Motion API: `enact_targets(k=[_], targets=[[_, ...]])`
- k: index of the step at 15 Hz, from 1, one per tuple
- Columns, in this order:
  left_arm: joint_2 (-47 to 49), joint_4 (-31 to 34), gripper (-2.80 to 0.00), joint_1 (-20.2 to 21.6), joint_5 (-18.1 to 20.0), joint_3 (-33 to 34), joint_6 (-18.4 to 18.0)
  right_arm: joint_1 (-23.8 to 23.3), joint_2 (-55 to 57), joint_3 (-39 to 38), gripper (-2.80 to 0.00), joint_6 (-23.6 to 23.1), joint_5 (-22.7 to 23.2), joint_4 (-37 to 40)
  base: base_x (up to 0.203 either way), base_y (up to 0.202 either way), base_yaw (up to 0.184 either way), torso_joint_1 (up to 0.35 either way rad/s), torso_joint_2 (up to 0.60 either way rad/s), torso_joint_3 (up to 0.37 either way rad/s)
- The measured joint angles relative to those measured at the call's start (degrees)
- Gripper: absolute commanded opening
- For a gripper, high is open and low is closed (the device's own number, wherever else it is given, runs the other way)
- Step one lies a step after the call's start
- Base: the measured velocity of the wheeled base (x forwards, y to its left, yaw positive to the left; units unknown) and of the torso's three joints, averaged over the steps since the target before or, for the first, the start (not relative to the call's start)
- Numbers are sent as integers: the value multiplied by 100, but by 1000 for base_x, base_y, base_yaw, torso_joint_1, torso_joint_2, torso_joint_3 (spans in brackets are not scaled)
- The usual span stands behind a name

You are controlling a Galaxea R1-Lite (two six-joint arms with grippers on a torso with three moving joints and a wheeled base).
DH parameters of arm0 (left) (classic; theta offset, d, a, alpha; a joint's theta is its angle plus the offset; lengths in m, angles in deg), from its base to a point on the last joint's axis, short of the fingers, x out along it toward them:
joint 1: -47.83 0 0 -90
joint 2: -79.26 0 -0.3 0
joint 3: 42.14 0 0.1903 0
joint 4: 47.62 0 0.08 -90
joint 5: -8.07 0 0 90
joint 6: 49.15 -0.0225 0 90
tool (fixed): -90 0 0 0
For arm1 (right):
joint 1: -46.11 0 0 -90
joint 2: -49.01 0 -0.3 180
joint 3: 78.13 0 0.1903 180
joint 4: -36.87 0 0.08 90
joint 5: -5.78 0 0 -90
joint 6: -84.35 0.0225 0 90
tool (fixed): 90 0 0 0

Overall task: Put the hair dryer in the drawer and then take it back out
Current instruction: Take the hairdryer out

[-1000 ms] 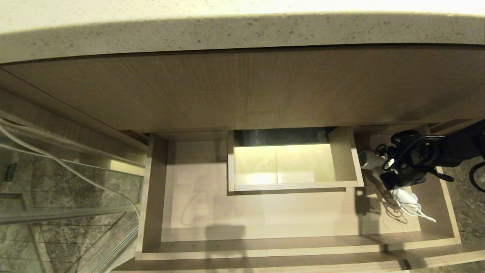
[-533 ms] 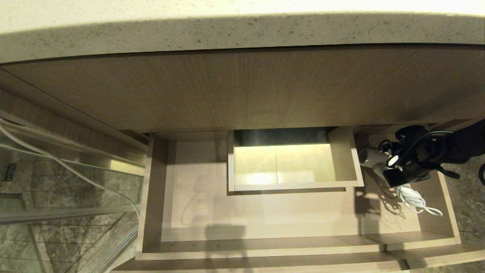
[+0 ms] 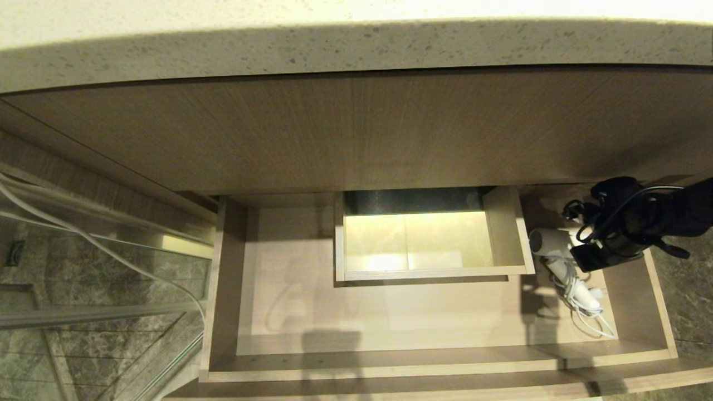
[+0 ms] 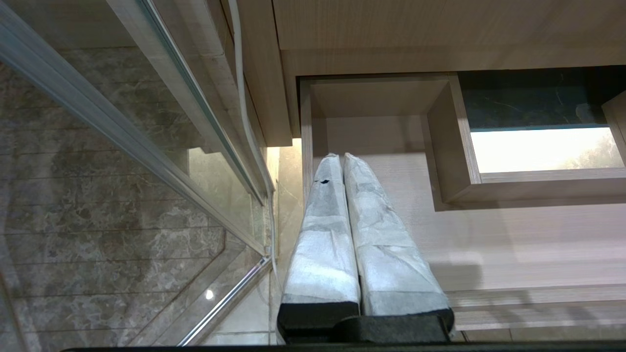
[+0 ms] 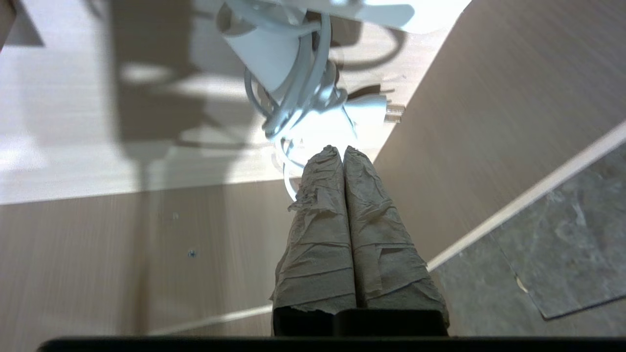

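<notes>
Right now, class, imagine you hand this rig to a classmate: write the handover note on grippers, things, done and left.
Right gripper: shut, empty, over the drawer's right end.
Left gripper: shut, idle at the drawer's left end.
Hair dryer: lying in the open drawer at its right side, cord wound around its handle.
Done: dryer in the drawer.
Left: grasp it and take it out.

one hair dryer (image 3: 548,243), one drawer (image 3: 223,289)

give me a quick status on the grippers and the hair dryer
Right gripper shut, empty, above the drawer's right end. Hair dryer lying inside, cord wound around its handle. Left gripper shut, parked. Nothing blocking.
</notes>
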Motion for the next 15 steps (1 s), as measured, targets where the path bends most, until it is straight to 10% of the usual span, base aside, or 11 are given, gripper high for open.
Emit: enact_targets(k=[14, 15], targets=[[0, -1, -280, 0, 1, 0, -6, 2, 469, -124, -280, -293, 118, -301, 0, 0, 0, 0, 0, 0], [0, 1, -280, 0, 0, 0, 0, 2, 520, -103, 0, -354, 118, -323, 0, 0, 0, 0, 0, 0]])
